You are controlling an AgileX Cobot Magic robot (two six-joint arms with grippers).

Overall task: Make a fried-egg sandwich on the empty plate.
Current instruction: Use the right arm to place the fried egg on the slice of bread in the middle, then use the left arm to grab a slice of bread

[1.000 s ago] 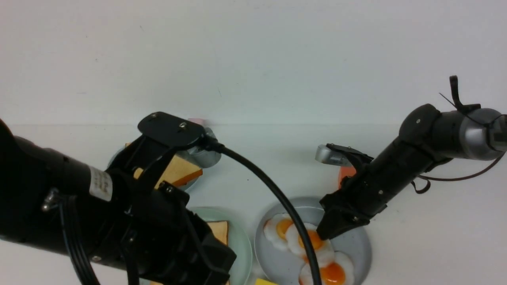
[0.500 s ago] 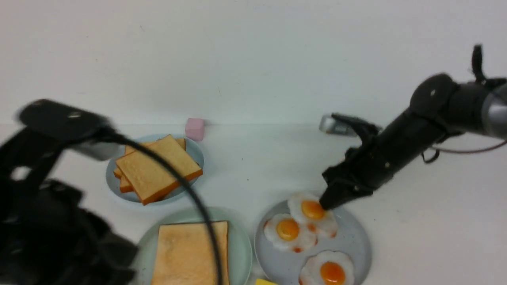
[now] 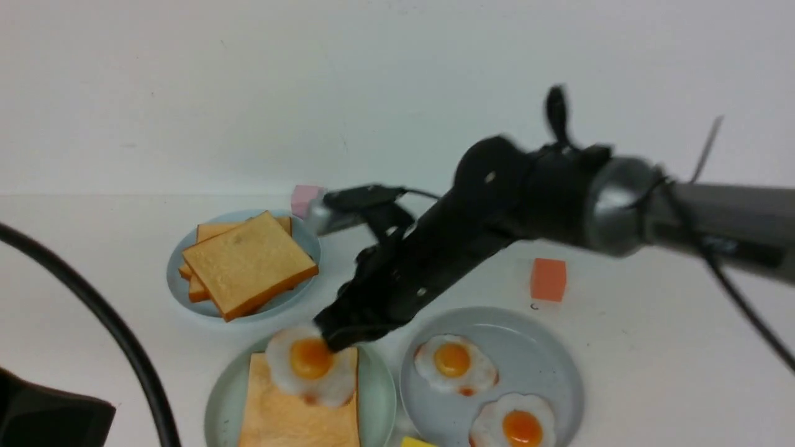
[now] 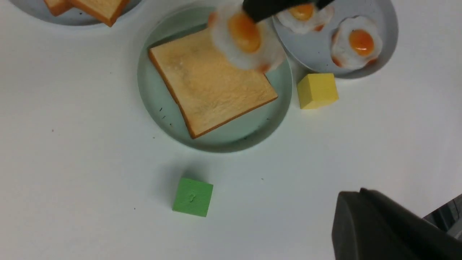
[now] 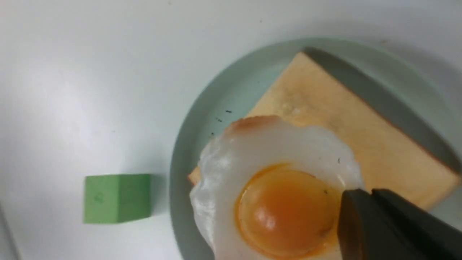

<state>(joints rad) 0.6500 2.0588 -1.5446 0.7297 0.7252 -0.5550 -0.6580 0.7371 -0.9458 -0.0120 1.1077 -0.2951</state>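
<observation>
Mint-green plate (image 4: 155, 104) on white table (image 4: 72, 162), 1 toast slice (image 4: 213, 86) flat on it, fried egg (image 4: 245, 36) over toast corner nr plate rim, pinched by dark R gripper (image 4: 260, 11), yellow cube (image 4: 317, 90) just beside rim, grey-blue plate (image 4: 388, 36) w/ 2 eggs (image 4: 357, 41), green cube (image 4: 192, 196) apart.

Plain matte white wall (image 3: 186, 74), bare but for a few faint scuffs, meeting at a straight horizontal seam a smooth white tabletop (image 3: 652, 372) flecked with tiny dark specks, softly and evenly lit, with shadows pale, short and diffuse.
</observation>
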